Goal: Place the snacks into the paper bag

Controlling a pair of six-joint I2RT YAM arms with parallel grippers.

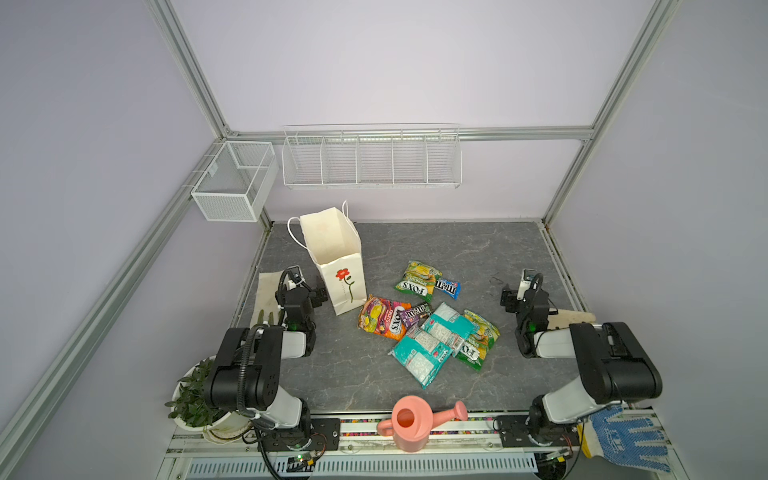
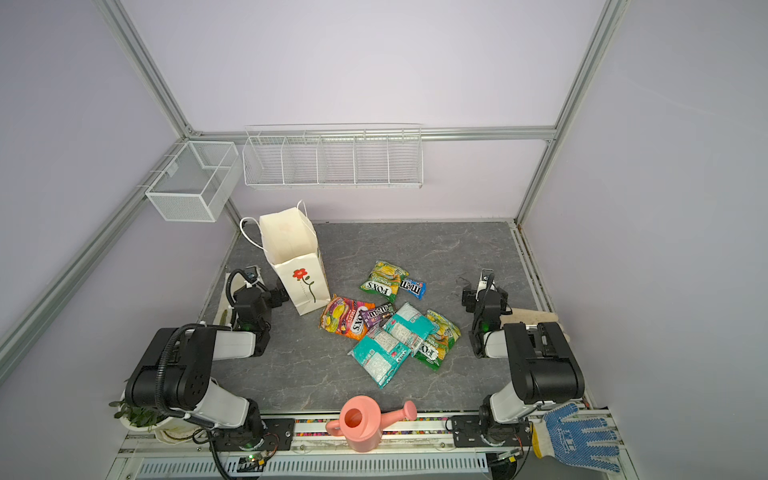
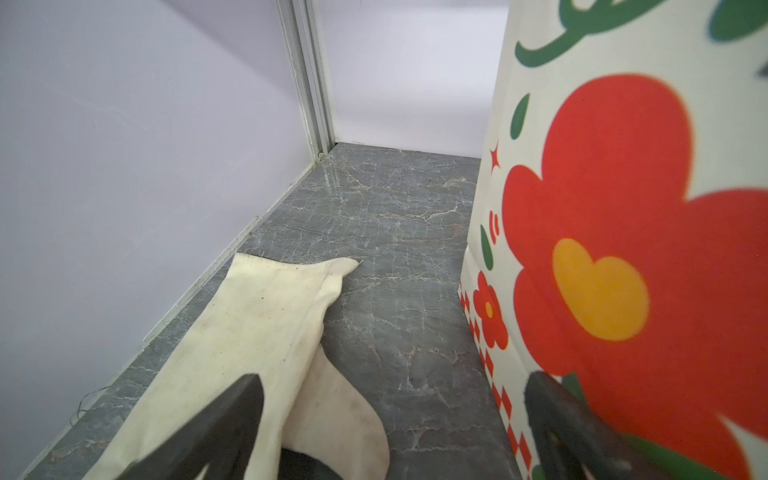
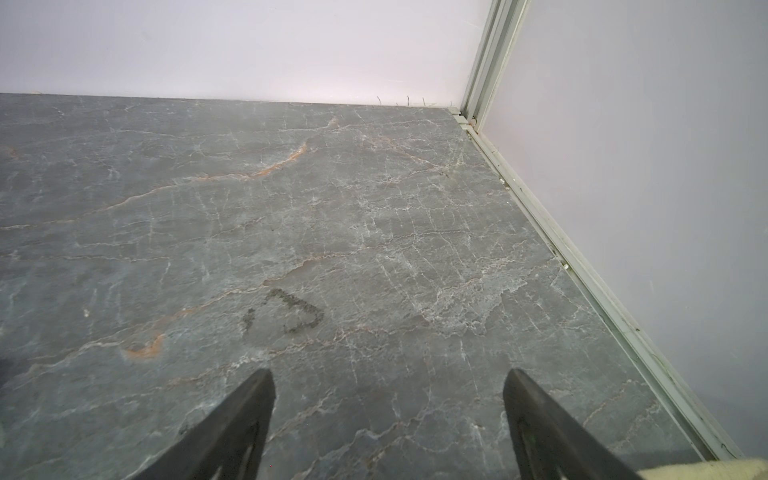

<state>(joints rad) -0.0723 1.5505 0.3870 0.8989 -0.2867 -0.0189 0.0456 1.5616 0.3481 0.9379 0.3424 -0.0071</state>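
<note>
The paper bag stands upright and open-topped at the back left, red flower facing front. The snacks lie flat on the table to its right: a green-yellow FOX'S bag with a blue M&M's pack, then a pile of an orange-purple FOX'S bag, a purple M&M's pack, two teal-white packs and another green-yellow bag. My left gripper is open and empty beside the bag's lower left side. My right gripper is open over bare table, right of the snacks.
A beige cloth lies under my left gripper, another by the right arm. A pink watering can, a potted plant and a blue-dotted glove line the front edge. Wire baskets hang on the back wall.
</note>
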